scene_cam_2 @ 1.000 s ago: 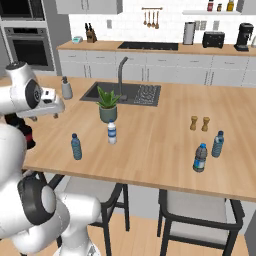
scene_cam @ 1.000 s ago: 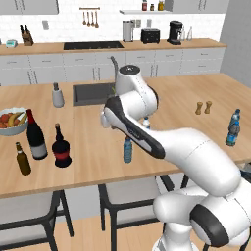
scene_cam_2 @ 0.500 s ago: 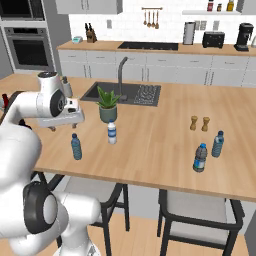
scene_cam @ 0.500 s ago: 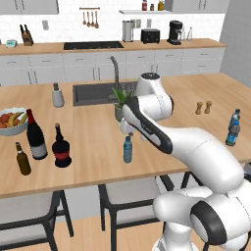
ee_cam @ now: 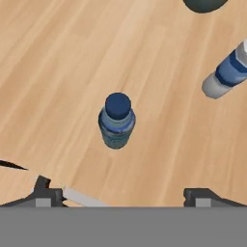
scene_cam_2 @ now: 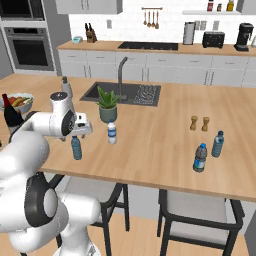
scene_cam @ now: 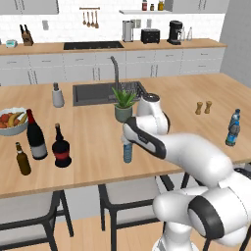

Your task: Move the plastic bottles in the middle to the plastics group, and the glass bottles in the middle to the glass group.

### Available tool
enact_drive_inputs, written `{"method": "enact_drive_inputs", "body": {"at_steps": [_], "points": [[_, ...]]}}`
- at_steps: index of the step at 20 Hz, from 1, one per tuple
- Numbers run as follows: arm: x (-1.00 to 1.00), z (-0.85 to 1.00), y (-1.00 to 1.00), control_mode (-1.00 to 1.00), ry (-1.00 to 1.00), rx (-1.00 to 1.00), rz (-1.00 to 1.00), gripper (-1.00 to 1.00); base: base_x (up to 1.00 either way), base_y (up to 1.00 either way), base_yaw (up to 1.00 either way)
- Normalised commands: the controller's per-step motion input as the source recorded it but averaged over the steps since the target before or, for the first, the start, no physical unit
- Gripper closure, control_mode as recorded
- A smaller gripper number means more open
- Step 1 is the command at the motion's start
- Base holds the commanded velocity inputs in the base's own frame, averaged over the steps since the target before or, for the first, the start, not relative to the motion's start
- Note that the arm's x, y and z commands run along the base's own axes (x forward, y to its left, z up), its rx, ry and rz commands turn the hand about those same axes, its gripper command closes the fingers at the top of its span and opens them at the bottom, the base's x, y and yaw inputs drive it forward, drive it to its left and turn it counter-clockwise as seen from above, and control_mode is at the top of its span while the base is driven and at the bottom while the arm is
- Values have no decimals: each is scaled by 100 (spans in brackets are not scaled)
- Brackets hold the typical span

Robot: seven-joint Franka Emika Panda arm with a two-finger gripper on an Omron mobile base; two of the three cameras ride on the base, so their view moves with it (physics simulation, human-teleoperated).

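Above bluish bottle (ee_cam: 116, 122) — pincer (ee_cam: 120, 195) spread, pointing down.

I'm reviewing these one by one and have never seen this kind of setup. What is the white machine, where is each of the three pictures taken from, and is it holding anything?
The white machine is a robot arm on a driving base in a rendered kitchen. Two pictures come from cameras on the base, behind the arm to its left and right. The third looks down from the hand itself.

On the wooden counter stand a bluish water bottle, a white-labelled water bottle and a potted plant in the middle. To one side are a wine bottle, a squat dark bottle, a brown beer bottle and a fruit bowl. To the other side are two more water bottles and shakers.

The gripper holds nothing: its jaws stand open above the bluish bottle.
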Motion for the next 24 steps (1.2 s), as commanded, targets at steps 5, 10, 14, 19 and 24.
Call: {"method": "enact_drive_inputs", "body": {"at_steps": [5,10,14,19,24], "points": [[28,-35,2,-100,-4,1,0,-100,0,0,0],[0,5,1,-100,0,11,-1,-100,0,0,0],[23,0,17,-100,-5,2,-3,-100,0,0,0],[22,-3,12,-100,0,0,-2,-100,0,0,0],[6,-26,0,-100,0,0,0,-100,0,0,0]]}}
